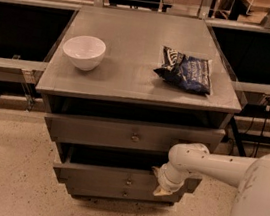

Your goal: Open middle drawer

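Note:
The grey cabinet has three drawer fronts, each with a small brass knob. The middle drawer (99,176) stands pulled partly out, with a dark gap above its front and its knob (129,182) near the centre. My gripper (165,186) hangs from the white arm (207,164) and sits against the right part of that drawer's front, to the right of the knob. The wide top drawer (96,132) above it also juts out. Below, the narrow bottom drawer (97,191) sits further back.
On the cabinet top (133,49) stand a white bowl (84,51) at the left and a dark blue chip bag (187,72) at the right. Metal rails (10,63) flank the cabinet on both sides. My white body (259,209) fills the lower right. Speckled floor (9,172) lies in front.

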{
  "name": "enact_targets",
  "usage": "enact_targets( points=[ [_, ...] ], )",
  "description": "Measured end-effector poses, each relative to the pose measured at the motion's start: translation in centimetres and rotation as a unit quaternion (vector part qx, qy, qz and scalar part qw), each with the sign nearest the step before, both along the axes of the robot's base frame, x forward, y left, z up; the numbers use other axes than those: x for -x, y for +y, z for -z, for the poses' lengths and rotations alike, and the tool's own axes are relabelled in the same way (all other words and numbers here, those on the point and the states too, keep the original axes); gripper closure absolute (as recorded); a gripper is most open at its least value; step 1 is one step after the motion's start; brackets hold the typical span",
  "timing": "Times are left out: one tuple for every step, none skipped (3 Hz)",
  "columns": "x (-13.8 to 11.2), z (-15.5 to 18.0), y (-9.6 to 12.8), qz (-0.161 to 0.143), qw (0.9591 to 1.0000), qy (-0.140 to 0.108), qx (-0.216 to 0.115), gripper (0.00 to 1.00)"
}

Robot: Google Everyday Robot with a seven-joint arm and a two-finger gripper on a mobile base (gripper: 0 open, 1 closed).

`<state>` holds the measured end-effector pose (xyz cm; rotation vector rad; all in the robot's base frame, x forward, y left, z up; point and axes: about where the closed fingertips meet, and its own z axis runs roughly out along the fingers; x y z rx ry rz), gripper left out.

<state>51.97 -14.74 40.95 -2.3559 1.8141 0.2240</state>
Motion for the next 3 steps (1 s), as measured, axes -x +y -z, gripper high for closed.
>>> enact_targets(
  points=[
    [-0.2,-0.1,0.0,0.000,1.0000,0.000,-0.001,0.71],
    [0.0,-1.0,0.3,0.012,0.9999,-0.005,-0.011,0.71],
    [-0.2,-1.5,0.3,0.012,0.9999,-0.005,-0.011,0.74]
  ],
)
